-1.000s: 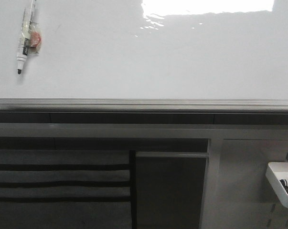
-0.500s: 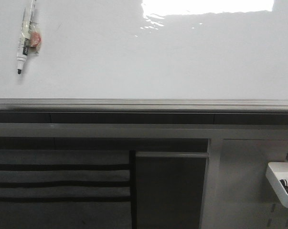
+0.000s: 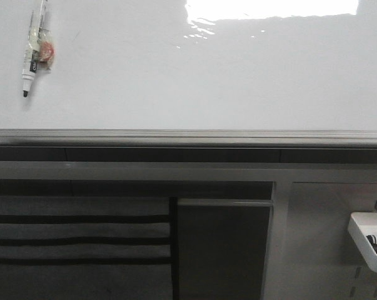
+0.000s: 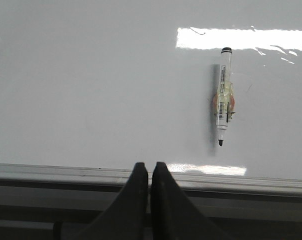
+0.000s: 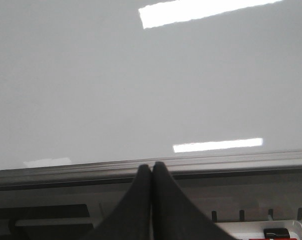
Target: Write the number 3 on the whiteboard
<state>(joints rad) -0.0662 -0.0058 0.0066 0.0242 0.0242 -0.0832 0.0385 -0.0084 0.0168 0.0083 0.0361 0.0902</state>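
Observation:
The whiteboard point(image 3: 207, 75) is glossy white with a grey metal bottom rail point(image 3: 188, 136) and a bright glare at its top. No number 3 shows on it. A white marker point(image 3: 32, 53) with a black tip hangs on the board at its upper left, tip down; it also shows in the left wrist view point(image 4: 222, 97). My left gripper point(image 4: 149, 167) is shut and empty, its tips level with the rail, below and left of the marker. My right gripper point(image 5: 151, 167) is shut and empty at the rail point(image 5: 191, 165). Neither gripper shows in the front view.
A small white tray point(image 3: 369, 240) with small items hangs at the lower right below the board; its edge shows in the right wrist view point(image 5: 276, 232). A grey frame with dark slats point(image 3: 75, 240) and a dark panel point(image 3: 222, 250) sit below the rail.

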